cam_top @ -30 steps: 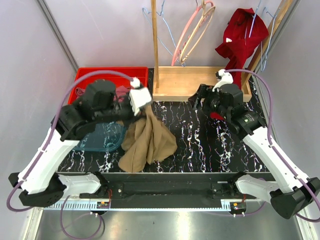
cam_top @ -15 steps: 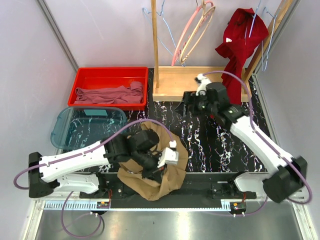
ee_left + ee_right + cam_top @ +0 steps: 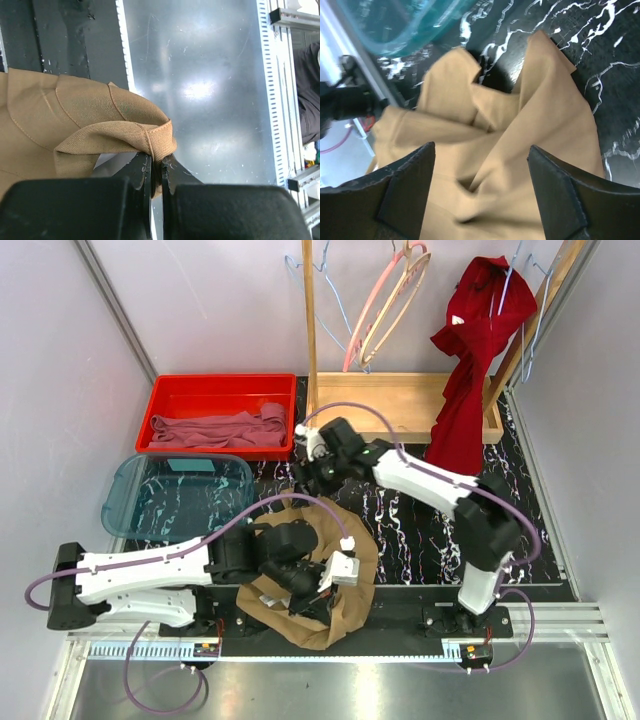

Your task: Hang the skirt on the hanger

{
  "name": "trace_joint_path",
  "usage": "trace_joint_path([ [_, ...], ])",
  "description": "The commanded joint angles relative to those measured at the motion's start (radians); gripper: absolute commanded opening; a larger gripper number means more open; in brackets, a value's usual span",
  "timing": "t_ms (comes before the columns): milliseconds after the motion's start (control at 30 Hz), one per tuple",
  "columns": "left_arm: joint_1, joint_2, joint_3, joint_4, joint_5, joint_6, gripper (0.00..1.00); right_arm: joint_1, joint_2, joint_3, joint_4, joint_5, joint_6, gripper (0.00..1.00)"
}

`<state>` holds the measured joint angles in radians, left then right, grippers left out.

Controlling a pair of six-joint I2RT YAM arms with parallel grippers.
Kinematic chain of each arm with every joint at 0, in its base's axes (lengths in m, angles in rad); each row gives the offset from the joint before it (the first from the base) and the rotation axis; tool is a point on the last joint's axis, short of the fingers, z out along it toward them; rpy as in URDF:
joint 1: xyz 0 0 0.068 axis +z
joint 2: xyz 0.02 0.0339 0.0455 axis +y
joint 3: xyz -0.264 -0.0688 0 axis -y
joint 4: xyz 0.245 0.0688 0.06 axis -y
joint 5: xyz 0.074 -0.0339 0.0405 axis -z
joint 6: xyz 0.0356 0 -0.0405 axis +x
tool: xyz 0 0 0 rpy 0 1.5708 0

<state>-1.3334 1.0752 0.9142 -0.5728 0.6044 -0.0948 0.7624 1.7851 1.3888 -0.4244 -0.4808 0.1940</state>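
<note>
The tan skirt lies bunched at the table's near edge, partly hanging over it. My left gripper is shut on a folded hem edge of the skirt, pinched between its black fingers. My right gripper hovers open above the skirt's far edge. In the right wrist view the skirt fills the space below its wide-apart fingers. Light-blue wire hangers hang on the wooden rack at the back, and more hang at the right.
A red tray holds a mauve cloth. A clear teal bin stands in front of it. A wooden rack base sits at the back, with pink and wooden hangers and a dark red garment.
My right arm has swung left from the rack base to above the skirt's far edge. My left gripper has kept its hold and moved well down and toward the front edge.
</note>
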Motion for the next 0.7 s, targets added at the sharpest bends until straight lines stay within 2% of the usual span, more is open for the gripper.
trace_joint_path([
  [0, -0.009, -0.064, -0.02, 0.111, -0.025, -0.039, 0.0, 0.021, 0.115, 0.079, -0.031, 0.053, -0.019, 0.78],
  [100, -0.007, -0.086, -0.037, 0.114, -0.051, -0.04, 0.0, 0.023, 0.169, 0.07, -0.036, 0.059, 0.001, 0.68],
  [133, -0.007, -0.092, -0.046, 0.116, -0.067, -0.043, 0.0, 0.023, 0.181, 0.064, -0.039, 0.071, 0.002, 0.6],
  [233, -0.007, -0.116, -0.064, 0.129, -0.101, -0.051, 0.0, 0.023, 0.183, 0.02, -0.042, 0.085, 0.015, 0.43],
  [300, -0.007, -0.129, -0.07, 0.139, -0.112, -0.056, 0.0, 0.023, 0.18, -0.023, -0.042, 0.105, 0.027, 0.38],
  [500, -0.007, -0.147, -0.092, 0.151, -0.28, -0.089, 0.0, -0.003, 0.177, -0.131, -0.111, 0.359, 0.062, 0.19],
  [667, 0.029, -0.126, -0.098, 0.152, -0.38, -0.095, 0.0, -0.208, 0.1, -0.316, -0.083, 0.438, 0.2, 0.05],
])
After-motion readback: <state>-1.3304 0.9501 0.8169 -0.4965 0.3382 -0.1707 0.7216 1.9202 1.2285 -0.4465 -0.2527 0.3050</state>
